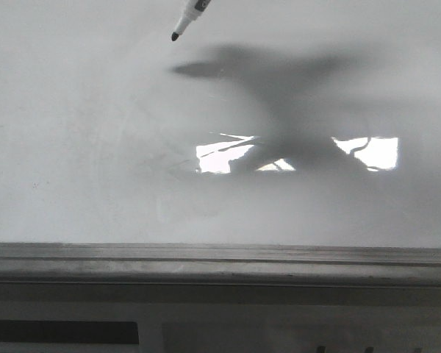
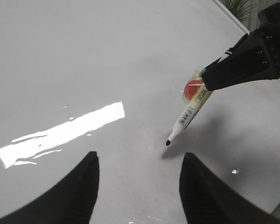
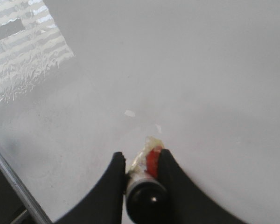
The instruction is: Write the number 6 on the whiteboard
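The whiteboard (image 1: 95,147) is a glossy pale grey board that fills the front view; no number 6 shows on it. A white marker (image 1: 189,18) with a black tip hangs slanted above the board at the top of the front view, its tip a little off the surface. In the left wrist view the marker (image 2: 189,114) is held by my right gripper (image 2: 203,84), with red and clear tape round it. My right gripper (image 3: 141,158) is shut on the marker (image 3: 142,196). My left gripper (image 2: 139,161) is open and empty, above the board, well back from the marker tip.
The board's grey metal frame edge (image 1: 220,261) runs along its near side. Bright rectangular glare patches (image 1: 224,156) lie mid-board, under the arm's shadow (image 1: 279,81). The frame edge (image 3: 14,184) also shows in the right wrist view. A plant (image 2: 240,7) stands beyond the board's corner.
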### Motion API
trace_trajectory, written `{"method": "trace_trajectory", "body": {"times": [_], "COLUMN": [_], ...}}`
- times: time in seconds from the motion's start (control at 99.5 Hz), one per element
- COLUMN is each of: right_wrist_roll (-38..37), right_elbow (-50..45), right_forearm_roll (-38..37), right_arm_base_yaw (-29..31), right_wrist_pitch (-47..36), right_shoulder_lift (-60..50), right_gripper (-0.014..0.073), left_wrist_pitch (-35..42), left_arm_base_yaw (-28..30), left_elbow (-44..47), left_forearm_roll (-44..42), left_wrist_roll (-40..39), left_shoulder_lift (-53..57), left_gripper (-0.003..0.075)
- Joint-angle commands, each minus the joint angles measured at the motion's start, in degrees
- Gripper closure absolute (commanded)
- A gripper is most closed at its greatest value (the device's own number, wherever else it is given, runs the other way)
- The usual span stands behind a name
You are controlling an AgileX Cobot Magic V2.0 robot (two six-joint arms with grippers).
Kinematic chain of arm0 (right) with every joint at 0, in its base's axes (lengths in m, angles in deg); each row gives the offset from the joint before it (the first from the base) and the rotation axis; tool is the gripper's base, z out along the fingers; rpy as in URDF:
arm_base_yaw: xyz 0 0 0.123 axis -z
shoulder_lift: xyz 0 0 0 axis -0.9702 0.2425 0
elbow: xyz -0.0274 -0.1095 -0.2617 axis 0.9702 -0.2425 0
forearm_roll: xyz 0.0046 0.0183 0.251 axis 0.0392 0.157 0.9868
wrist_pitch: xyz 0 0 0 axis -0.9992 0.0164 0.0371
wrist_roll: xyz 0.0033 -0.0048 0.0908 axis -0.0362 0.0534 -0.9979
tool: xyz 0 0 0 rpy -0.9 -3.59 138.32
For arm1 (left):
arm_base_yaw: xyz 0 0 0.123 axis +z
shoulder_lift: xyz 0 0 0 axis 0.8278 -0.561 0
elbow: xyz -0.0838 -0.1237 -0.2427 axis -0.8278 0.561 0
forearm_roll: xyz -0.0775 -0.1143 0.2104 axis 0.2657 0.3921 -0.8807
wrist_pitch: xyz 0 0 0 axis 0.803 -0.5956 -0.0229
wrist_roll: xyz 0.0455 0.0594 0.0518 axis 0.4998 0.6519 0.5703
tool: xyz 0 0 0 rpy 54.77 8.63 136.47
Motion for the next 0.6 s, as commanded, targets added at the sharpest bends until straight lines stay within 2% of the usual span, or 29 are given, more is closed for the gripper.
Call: {"method": "trace_trajectory", "body": {"times": [0.0, 0.211, 0.352, 0.452, 0.593], "right_wrist_roll": [0.6, 0.6, 0.6, 0.6, 0.6], "right_elbow": [2.0, 1.9, 1.2, -1.6, -2.1], "right_forearm_roll": [-0.3, 0.2, 1.9, 2.0, 1.8], "right_arm_base_yaw": [0.4, 0.4, -2.3, -5.3, -4.1], "right_wrist_pitch": [-4.9, -4.1, 1.9, 2.8, 1.6], "right_shoulder_lift": [-0.1, 5.2, 8.9, 8.5, 6.0], "right_gripper": [0.0657, 0.0657, 0.0657, 0.0657, 0.0657], "left_wrist_pitch": [4.3, 4.8, 5.2, 5.2, 5.2], "left_arm_base_yaw": [0.1, 0.1, 0.1, 0.1, 0.1], "left_elbow": [-2.0, -2.0, -2.0, -2.0, -2.0], "left_forearm_roll": [1.5, 4.9, 4.9, 4.9, 4.9], "left_wrist_roll": [-0.6, -0.6, -0.6, -0.6, -0.6], "left_shoulder_lift": [-0.2, -0.2, -0.2, -0.2, -0.2], "left_gripper": [0.0367, 0.0367, 0.0367, 0.0367, 0.0367]}}
